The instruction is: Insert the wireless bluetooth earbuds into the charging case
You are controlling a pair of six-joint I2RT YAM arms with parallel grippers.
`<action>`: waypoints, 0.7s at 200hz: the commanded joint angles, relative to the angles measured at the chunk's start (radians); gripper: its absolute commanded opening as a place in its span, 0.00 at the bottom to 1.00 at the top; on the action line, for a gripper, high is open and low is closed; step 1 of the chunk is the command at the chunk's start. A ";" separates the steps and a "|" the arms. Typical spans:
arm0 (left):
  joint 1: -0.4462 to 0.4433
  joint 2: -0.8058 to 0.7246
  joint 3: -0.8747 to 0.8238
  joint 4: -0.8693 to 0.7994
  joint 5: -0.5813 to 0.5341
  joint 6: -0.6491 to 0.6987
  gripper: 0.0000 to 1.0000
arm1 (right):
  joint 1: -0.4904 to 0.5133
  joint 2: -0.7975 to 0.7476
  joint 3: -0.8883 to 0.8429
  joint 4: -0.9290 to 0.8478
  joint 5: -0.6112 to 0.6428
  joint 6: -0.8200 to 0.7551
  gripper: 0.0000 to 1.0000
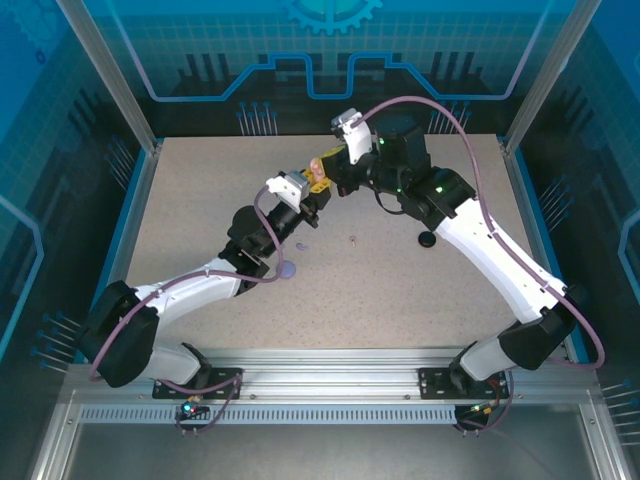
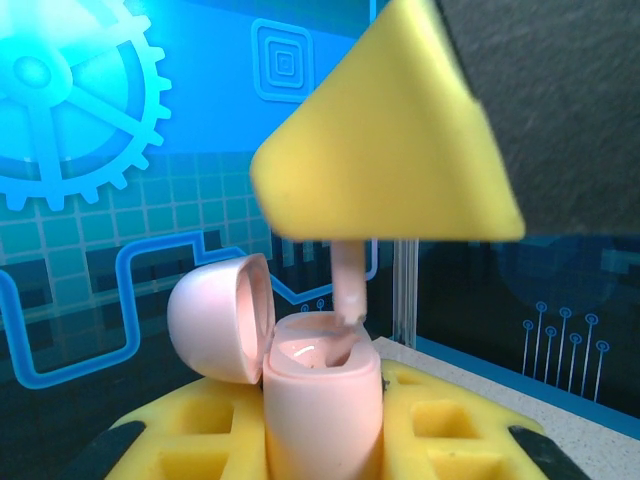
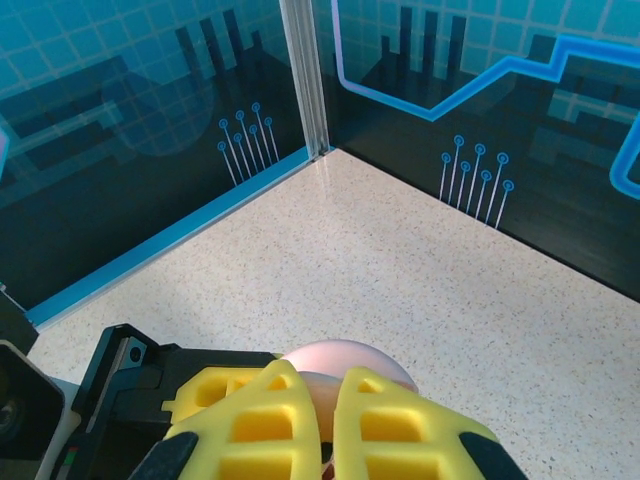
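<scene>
A: Left hand [image 2: 322, 440] state?
B: Clenched on the pink charging case [image 2: 320, 395], which stands upright between the yellow pads [image 2: 190, 440]. The lid [image 2: 215, 320] is hinged open to the left.
A: Right hand [image 3: 325, 425]?
B: Also clenched, pinching the pink earbud [image 2: 348, 280] by its upper end. In the left wrist view its finger [image 2: 390, 150] hangs directly over the case. The earbud's lower end is at the case mouth, touching or just inside the rim. Can't tell if it's lined up with a socket.
A: So mid-insertion.
B: Looks like it. The hands meet in the air over the far middle of the counter [image 1: 200, 200].
A: How should it finish the step?
B: Left holds the case level and rigid. Right squares the earbud to the socket, then goes straight down, slowly, with no side load, staying off the open lid. If it binds, back off and re-align, don't push. Release only once the earbud is seated.
A: Anything nearby?
B: A lilac disc [image 1: 288, 269] and a black disc [image 1: 427, 240] on the counter, well apart from the hands.
</scene>
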 commanded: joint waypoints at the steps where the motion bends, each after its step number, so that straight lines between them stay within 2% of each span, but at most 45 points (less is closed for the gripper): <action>1: -0.004 -0.002 0.035 0.040 0.017 0.018 0.00 | -0.015 -0.034 0.010 0.010 0.016 0.020 0.07; 140: -0.005 -0.013 0.032 0.044 0.025 0.018 0.00 | -0.024 0.018 -0.018 0.017 -0.012 0.033 0.06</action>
